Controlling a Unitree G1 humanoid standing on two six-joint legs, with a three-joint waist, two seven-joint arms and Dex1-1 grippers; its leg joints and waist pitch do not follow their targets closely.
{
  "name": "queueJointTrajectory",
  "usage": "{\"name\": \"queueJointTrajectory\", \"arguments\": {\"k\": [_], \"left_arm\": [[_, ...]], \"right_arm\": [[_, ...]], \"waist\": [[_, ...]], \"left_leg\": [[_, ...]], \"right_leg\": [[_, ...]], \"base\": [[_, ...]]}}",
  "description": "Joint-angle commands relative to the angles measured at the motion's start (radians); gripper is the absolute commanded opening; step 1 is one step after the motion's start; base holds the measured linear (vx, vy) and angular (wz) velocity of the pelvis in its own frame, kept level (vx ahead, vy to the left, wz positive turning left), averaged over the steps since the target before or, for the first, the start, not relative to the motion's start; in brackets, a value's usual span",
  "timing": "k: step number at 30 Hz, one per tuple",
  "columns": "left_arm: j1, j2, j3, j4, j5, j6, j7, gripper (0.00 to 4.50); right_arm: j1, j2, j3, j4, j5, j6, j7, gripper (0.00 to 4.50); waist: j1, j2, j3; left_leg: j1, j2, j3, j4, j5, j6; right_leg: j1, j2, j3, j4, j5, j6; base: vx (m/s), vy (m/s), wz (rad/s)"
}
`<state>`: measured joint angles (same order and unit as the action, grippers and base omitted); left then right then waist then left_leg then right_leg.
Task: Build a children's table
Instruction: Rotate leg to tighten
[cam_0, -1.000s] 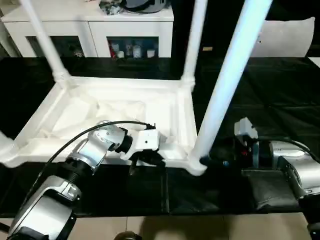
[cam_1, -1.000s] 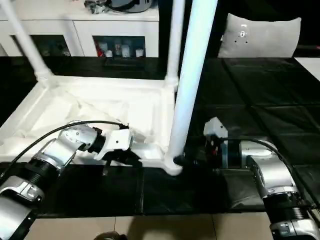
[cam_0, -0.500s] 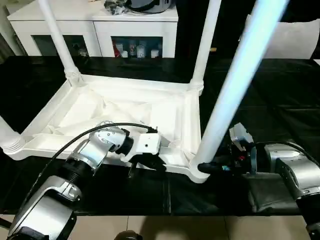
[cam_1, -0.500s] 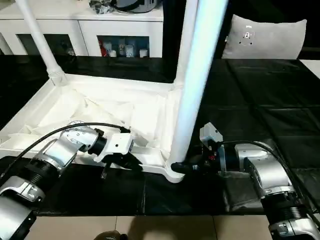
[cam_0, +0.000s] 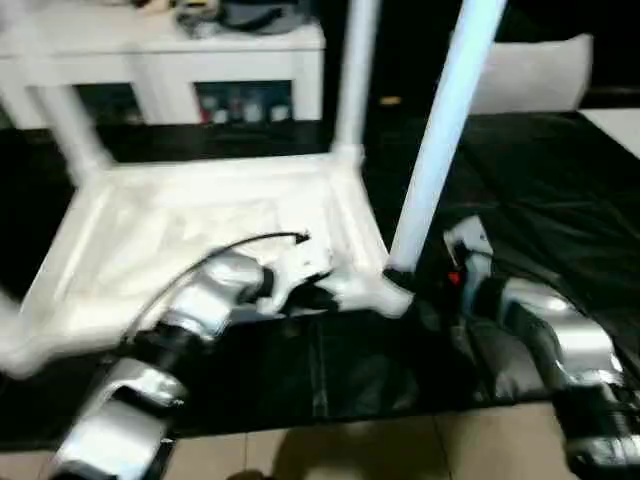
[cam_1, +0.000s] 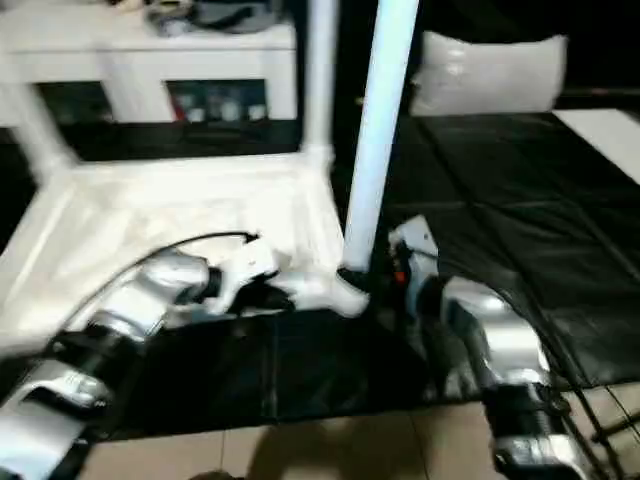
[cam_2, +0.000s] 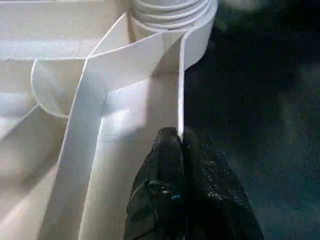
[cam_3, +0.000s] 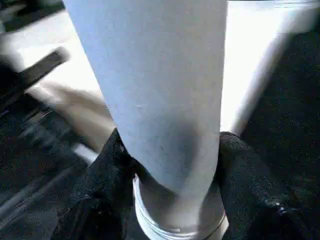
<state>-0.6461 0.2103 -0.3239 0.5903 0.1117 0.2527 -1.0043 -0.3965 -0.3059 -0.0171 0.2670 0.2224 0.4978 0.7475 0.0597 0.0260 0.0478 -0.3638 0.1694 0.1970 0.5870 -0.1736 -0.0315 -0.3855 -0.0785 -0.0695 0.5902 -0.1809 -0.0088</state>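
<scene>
Black mat (cam_0: 560, 180) unchanged; right hand (cam_3: 167, 200) has closed around leg (cam_0: 440, 140).

The left gripper (cam_2: 181, 145) is seen pinched shut on the thin white rim wall (cam_2: 181, 95) of the table top (cam_2: 60, 30), one finger on each side. A ribbed round corner socket (cam_2: 170, 12) is seen past the wall's end. Slanted ribs (cam_2: 85, 115) are seen inside. Dark floor (cam_2: 260, 100), probably matting, lies outside.
</scene>
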Motion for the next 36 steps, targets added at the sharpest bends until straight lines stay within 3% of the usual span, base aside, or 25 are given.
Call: {"name": "queueJointTrajectory", "arguments": {"k": [1,3,4,12,17,20,21,25,30,36], "left_arm": [[-0.006,-0.076,0.004,-0.033,-0.014,0.069,0.107,0.0],[-0.009,-0.096,0.012,-0.036,-0.008,0.092,0.144,0.0],[-0.01,-0.107,0.014,-0.038,-0.007,0.099,0.161,0.0],[0.008,-0.07,-0.004,-0.068,0.001,0.015,0.117,0.0],[0.007,-0.005,-0.013,-0.045,-0.005,-0.054,0.043,0.0],[0.008,0.022,-0.015,-0.022,-0.022,-0.119,-0.024,0.0],[0.008,0.027,-0.017,-0.019,-0.024,-0.132,-0.037,0.0],[0.006,0.087,-0.062,-0.006,-0.012,-0.227,-0.146,0.0],[0.003,0.134,-0.104,0.002,-0.01,-0.314,-0.269,0.0],[-0.002,0.166,-0.131,-0.001,-0.02,-0.379,-0.376,0.0]], "right_arm": [[-0.018,0.065,0.025,0.04,-0.023,0.02,-0.117,2.05],[-0.022,0.081,0.026,0.05,-0.032,-0.025,-0.14,2.05],[-0.022,0.089,0.027,0.056,-0.025,-0.06,-0.13,2.37],[-0.011,0.094,-0.012,0.042,0.011,-0.072,-0.099,3.09],[0.026,0.001,0.002,-0.005,0.053,-0.115,0.079,3.51],[0.04,-0.066,0.019,-0.015,0.056,-0.134,0.188,3.7],[0.041,-0.079,0.021,-0.014,0.056,-0.137,0.207,3.85],[0.029,-0.16,0.04,0.013,0.043,-0.169,0.304,4.01],[0.022,-0.231,0.085,0.023,0.05,-0.191,0.466,4.01],[0.012,-0.264,0.133,0.035,0.054,-0.22,0.584,3.48]], "waist": [[-0.002,-0.016,-0.049],[-0.006,-0.018,-0.05],[-0.007,-0.017,-0.052],[-0.005,-0.016,-0.059],[0.008,-0.018,-0.067],[0.015,-0.02,-0.07],[0.02,-0.016,-0.069],[0.034,-0.012,-0.064],[0.046,-0.014,-0.062],[0.064,-0.018,-0.065]], "left_leg": [[0.022,0.059,-0.044,-0.076,-0.368,-0.023],[0.018,0.055,-0.043,-0.074,-0.358,-0.007],[0.015,0.056,-0.041,-0.074,-0.336,0.01],[0.003,0.06,-0.036,-0.075,-0.258,0.045],[-0.002,0.059,-0.031,-0.065,-0.185,0.076],[-0.006,0.059,-0.028,-0.06,-0.14,0.104],[-0.004,0.063,-0.026,-0.058,-0.137,0.112],[0.001,0.068,-0.027,-0.061,-0.19,0.085],[0.003,0.07,-0.026,-0.062,-0.215,0.068],[0.004,0.074,-0.027,-0.062,-0.2,0.069]], "right_leg": [[0.015,-0.085,0.041,-0.104,-0.55,-0.129],[0.018,-0.086,0.04,-0.11,-0.55,-0.122],[0.02,-0.086,0.043,-0.11,-0.525,-0.121],[0.032,-0.081,0.046,-0.088,-0.335,-0.174],[0.041,-0.081,0.047,-0.076,-0.226,-0.196],[0.04,-0.078,0.046,-0.066,-0.146,-0.215],[0.036,-0.078,0.045,-0.062,-0.125,-0.23],[0.032,-0.079,0.044,-0.068,-0.209,-0.218],[0.029,-0.081,0.046,-0.071,-0.255,-0.208],[0.027,-0.084,0.046,-0.064,-0.246,-0.214]], "base": [[0.0,0.0,0.0],[0.0,0.0,0.0],[0.0,0.0,0.0],[0.0,0.0,0.0],[0.0,0.0,0.0],[0.0,0.0,0.0],[0.0,0.0,0.0],[0.0,0.0,0.0],[0.0,0.0,0.0],[0.0,0.0,0.0]]}}
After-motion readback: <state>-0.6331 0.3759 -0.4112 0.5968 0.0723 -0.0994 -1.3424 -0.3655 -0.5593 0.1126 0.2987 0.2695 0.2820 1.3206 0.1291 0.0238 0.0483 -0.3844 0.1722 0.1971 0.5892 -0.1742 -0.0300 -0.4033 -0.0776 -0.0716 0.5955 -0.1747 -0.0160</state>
